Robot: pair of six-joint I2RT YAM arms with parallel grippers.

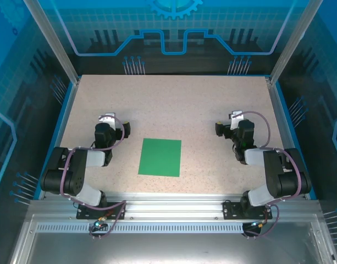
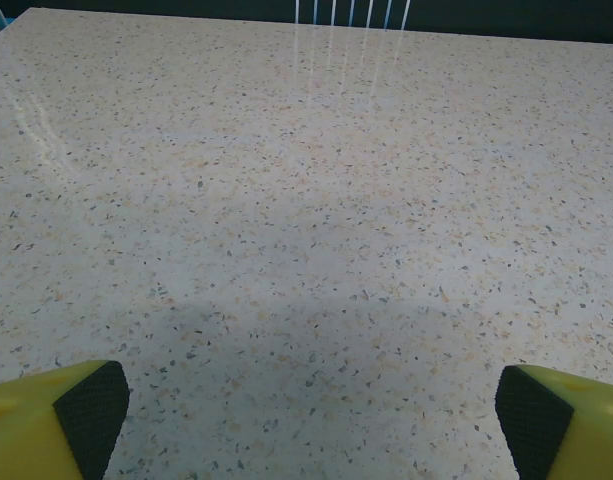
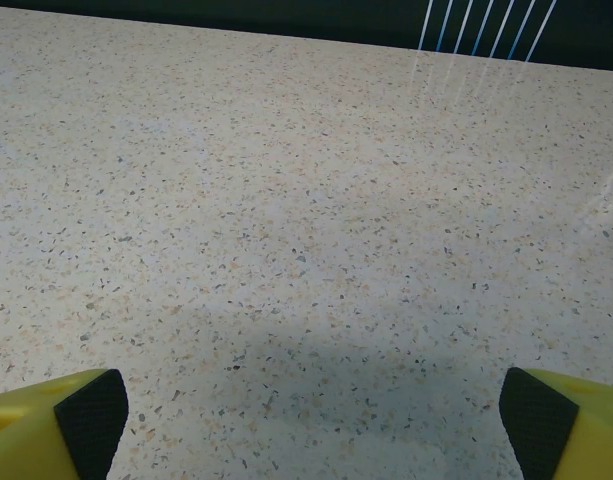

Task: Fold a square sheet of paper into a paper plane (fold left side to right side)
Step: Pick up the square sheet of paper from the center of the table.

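Observation:
The square sheet of paper [image 1: 160,157] lies flat and unfolded on the speckled table, bright green, near the front middle between the two arms. My left gripper [image 1: 109,122] sits to the paper's left and a little farther back, apart from it. In the left wrist view that gripper [image 2: 311,425] is open, its yellow fingers [image 2: 81,410] wide apart over bare tabletop. My right gripper [image 1: 232,122] sits to the paper's right, also apart from it. In the right wrist view it [image 3: 314,425] is open too, with only table between its fingers [image 3: 86,415].
The speckled table [image 1: 173,104] stretches back behind the paper. Blue-edged transparent walls with aluminium posts [image 1: 55,44] enclose it on three sides. An aluminium rail [image 1: 168,206] carrying both arm bases runs along the front edge.

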